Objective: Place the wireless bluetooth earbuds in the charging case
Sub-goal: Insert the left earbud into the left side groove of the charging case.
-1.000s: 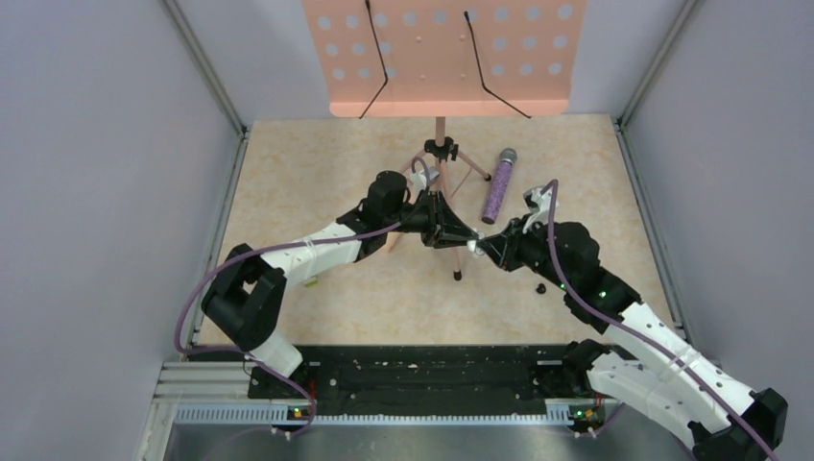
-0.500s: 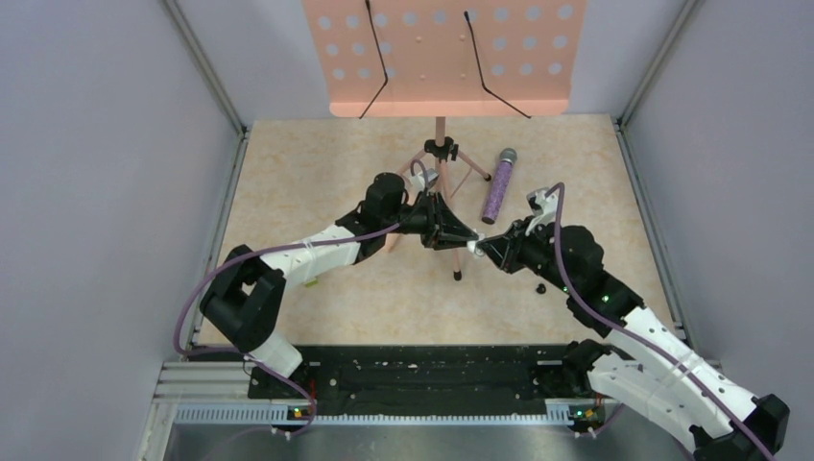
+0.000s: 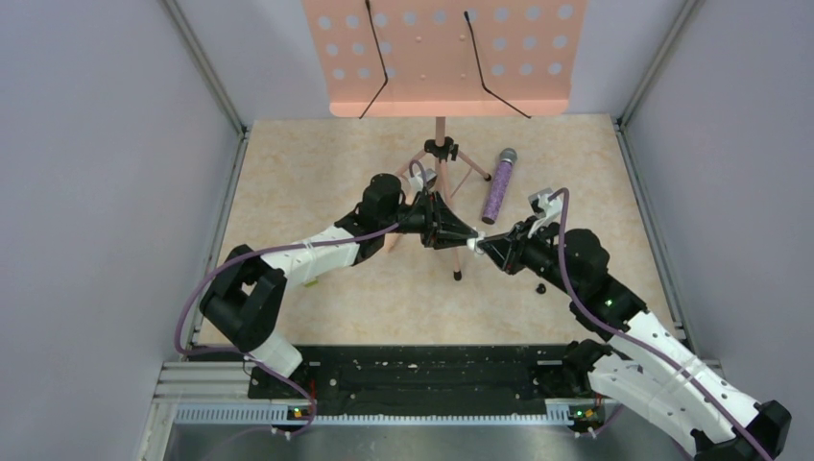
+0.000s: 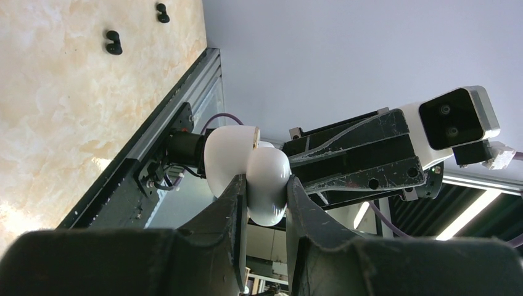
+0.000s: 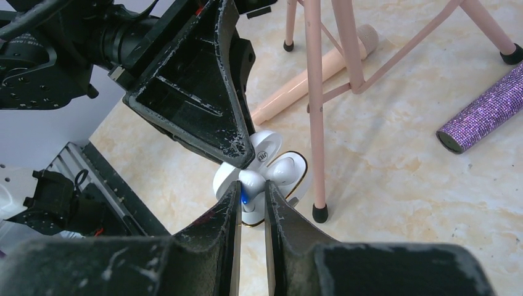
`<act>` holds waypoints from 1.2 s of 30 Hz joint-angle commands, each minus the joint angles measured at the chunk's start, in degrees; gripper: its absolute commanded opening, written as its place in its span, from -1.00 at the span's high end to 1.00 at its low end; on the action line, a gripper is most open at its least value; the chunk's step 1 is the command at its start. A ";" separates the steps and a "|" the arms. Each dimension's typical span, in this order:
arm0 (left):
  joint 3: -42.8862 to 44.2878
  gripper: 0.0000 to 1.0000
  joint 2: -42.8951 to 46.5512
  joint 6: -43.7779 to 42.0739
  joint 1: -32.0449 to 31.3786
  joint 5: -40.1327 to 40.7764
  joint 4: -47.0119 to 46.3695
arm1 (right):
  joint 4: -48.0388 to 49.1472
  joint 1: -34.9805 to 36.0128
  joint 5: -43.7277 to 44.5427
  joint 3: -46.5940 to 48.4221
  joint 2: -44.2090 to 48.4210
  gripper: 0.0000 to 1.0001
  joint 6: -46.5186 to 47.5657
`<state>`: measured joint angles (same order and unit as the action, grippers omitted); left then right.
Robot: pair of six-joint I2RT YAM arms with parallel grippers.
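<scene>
Right arm's elbow has swung slightly outward since the earlier view, and the right gripper [image 3: 477, 246] has crept closer to the left gripper [image 3: 466, 236]; both now meet nose to nose above the desk [image 3: 307, 192]. Beyond them stands the pink music stand [image 3: 442, 58], one tripod leg planted just right of the right gripper's tips. A glittery purple microphone [image 3: 497, 187] lies farther out on that side, and a peach microphone [image 5: 308, 77] lies behind the leg.

The left gripper is clamped on the charging case [image 4: 269, 176], white here, held in the air with its lid hinged open towards the right gripper. The right gripper pinches one white earbud [image 5: 251, 180] directly at the case's open face, touching or nearly so. A second earbud [image 5: 285, 168] appears already seated beside it. The coming move looks like a release of the earbud at the free well. The lid carries a small dark logo, too small to read.
</scene>
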<state>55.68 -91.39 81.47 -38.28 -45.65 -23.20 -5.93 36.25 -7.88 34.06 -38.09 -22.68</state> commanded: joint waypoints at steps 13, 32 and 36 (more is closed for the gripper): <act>-0.03 1.00 1.61 2.16 1.12 2.47 -6.51 | -2.58 0.82 -4.03 -1.02 -0.80 0.96 1.84; 0.14 1.00 1.48 1.52 1.28 2.21 -6.14 | -2.33 0.82 -3.33 1.31 -0.93 0.24 1.02; 0.13 1.00 1.44 0.68 1.26 2.28 -5.11 | -4.17 0.85 -1.66 3.54 -0.26 0.08 1.71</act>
<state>54.89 -91.39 82.54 -37.50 -43.64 -23.70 -5.93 36.27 -10.52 34.02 -39.05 -21.67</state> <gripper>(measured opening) 0.269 0.426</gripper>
